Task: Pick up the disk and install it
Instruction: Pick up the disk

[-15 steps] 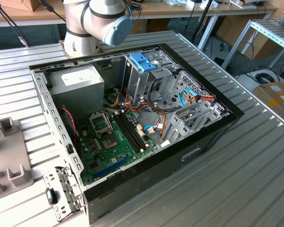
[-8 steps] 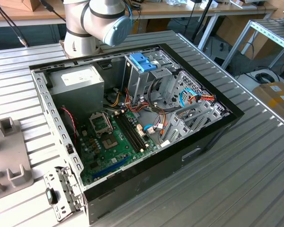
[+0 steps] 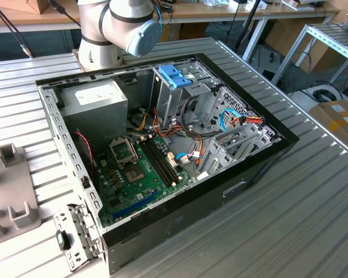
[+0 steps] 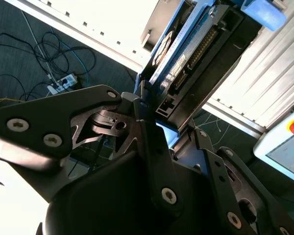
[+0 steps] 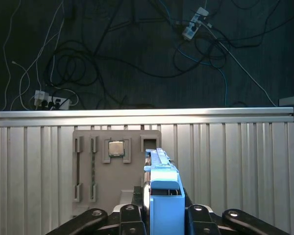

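Gripper (image 4: 167, 118) is clamped on the disk (image 4: 185, 55), looks like 1 finger per flat face, near the connector end. Rail (image 5: 164, 193) sticks out fwd btwn the fingers. Disk is held in the air over the tray (image 5: 117, 171) on the table (image 5: 235, 171), not yet in the case (image 3: 180, 217).

Handling, my guess: rigid metal body, dense for its size, so no sag. Smooth faces could slip in a weak grip. Shock-sensitive. Connector pins + plastic rail are the weak spots, and the rail prob flexes. Best hold = flat faces or long edges, clear of the pins.

Count: 1 disk, 1 rail, 1 gripper, 1 case, 1 tray w/ 1 chip (image 5: 116, 148), 1 blue latch (image 3: 175, 75) in the case.
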Tool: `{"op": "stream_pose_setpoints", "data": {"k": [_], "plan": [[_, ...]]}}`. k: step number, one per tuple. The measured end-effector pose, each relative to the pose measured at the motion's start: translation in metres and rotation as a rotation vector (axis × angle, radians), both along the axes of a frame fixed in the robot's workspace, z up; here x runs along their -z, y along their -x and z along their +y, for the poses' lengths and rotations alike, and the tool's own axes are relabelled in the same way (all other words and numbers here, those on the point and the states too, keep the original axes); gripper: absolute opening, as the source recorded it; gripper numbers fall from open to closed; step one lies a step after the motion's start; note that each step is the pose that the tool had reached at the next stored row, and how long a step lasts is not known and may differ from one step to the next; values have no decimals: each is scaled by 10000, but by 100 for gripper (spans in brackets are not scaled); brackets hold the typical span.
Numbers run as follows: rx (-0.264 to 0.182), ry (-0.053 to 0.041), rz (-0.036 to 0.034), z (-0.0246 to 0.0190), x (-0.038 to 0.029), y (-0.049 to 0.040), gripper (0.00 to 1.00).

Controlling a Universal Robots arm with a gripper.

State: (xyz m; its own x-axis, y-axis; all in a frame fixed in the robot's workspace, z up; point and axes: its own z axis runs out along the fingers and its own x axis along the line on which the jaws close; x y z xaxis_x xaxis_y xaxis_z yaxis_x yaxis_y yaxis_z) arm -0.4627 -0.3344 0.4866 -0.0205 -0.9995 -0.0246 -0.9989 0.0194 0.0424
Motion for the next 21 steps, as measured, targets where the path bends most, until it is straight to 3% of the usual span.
{"op": "stream_pose_setpoints", "data": {"k": [21], "plan": [[0, 0, 0, 0, -66, 0, 37]]}}
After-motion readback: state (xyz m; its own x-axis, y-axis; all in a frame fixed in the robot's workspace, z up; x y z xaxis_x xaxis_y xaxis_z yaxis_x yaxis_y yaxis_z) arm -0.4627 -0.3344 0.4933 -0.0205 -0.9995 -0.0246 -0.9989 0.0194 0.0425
